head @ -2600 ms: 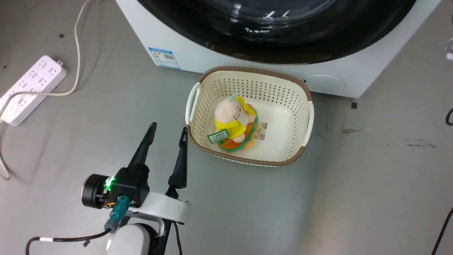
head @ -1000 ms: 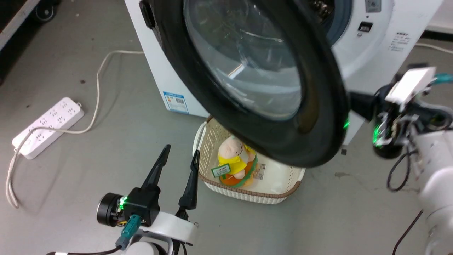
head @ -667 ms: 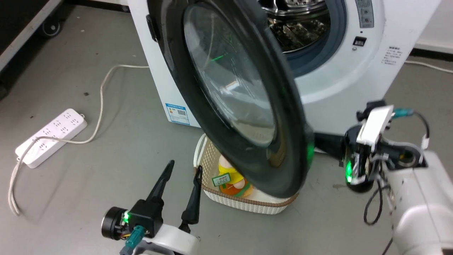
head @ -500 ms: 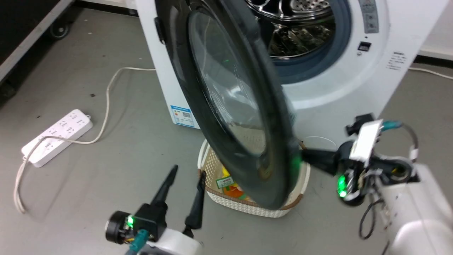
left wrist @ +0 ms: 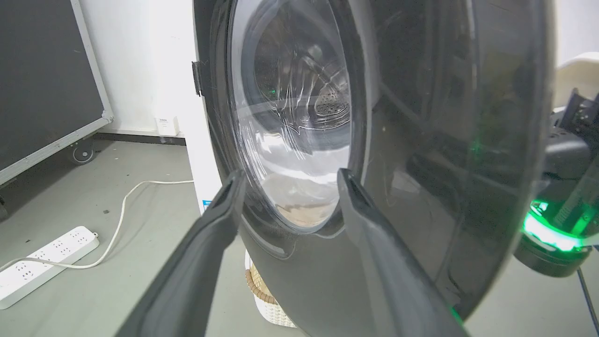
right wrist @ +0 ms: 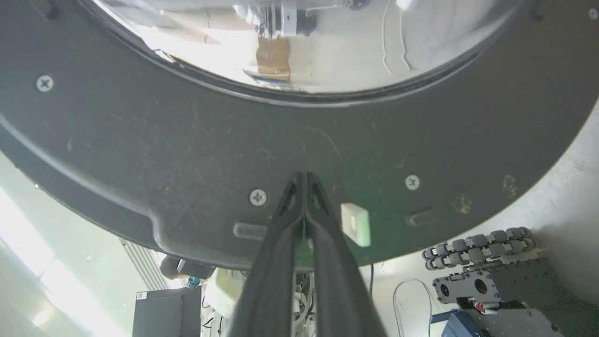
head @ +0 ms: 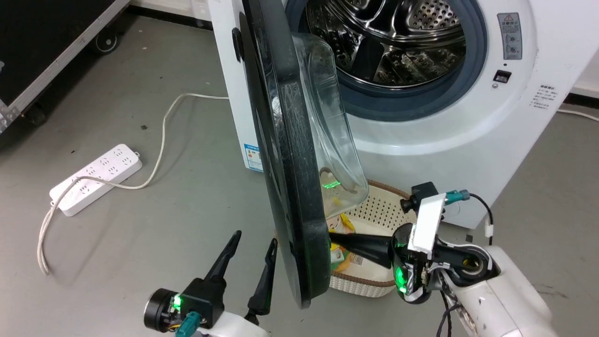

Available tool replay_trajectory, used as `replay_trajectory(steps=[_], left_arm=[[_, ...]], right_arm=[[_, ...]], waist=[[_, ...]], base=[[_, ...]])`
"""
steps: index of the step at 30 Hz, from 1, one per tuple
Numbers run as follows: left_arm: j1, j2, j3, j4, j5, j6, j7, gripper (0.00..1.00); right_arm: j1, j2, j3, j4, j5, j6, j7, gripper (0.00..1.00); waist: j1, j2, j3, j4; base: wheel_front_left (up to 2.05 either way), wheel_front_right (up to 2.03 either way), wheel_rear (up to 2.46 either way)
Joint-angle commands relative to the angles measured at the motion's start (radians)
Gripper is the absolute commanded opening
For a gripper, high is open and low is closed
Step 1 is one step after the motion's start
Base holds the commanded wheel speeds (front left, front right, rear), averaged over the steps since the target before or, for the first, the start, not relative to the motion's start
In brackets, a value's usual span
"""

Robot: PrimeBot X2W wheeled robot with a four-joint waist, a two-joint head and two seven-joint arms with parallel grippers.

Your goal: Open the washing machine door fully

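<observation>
The washing machine stands white, with its steel drum exposed. Its door, a black disc with a clear glass bowl, stands out from the front, nearly edge-on in the head view. My right gripper is shut with nothing in it, its joined fingertips pressed against the door's inner face near the lower rim. My left gripper is open just left of the door's lower edge. In the left wrist view its fingers point at the door's glossy outer face without touching it.
A cream basket with a plush toy sits on the floor under the door, in front of the machine. A white power strip and its cable lie on the floor to the left. A black wheeled case stands at the far left.
The door has swung from shut to standing out from the machine, the right gripper moving left with it on its inner side. The head camera has risen, bringing the drum into view.
</observation>
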Motion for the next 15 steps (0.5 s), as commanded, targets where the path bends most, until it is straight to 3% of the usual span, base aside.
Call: replay_trajectory(steps=[1, 2, 3, 10, 15], left_arm=[[0.018, 0.002, 0.008, 0.000, -0.002, -0.001, -0.006, 1.00], [0.018, 0.002, 0.008, 0.000, -0.002, -0.001, -0.006, 1.00], [0.019, 0.002, 0.015, 0.000, -0.001, 0.000, -0.006, 1.00], [0.027, 0.002, 0.045, -0.003, 0.007, -0.002, -0.006, 1.00], [0.032, 0.002, 0.077, -0.007, 0.007, -0.003, -0.006, 1.00]], right_arm=[[0.014, 0.002, -0.001, -0.011, -0.009, 0.001, -0.039, 0.78], [0.014, 0.002, -0.001, -0.011, -0.009, 0.001, -0.039, 0.78], [0.015, 0.000, -0.002, -0.015, -0.020, 0.001, -0.060, 1.00], [0.045, -0.081, -0.060, -0.128, -0.117, 0.001, -0.268, 1.00], [0.124, -0.195, -0.064, -0.342, -0.345, 0.001, -0.549, 1.00]], waist=[[0.0000, 0.0000, -0.007, -0.005], [0.0000, 0.0000, -0.007, -0.005], [0.0000, 0.0000, -0.010, -0.011], [0.0000, 0.0000, -0.044, -0.062], [0.0000, 0.0000, -0.068, -0.102]], base=[[0.00, 0.00, 0.00], [0.00, 0.00, 0.00], [0.00, 0.00, 0.00], [0.00, 0.00, 0.00], [0.00, 0.00, 0.00]])
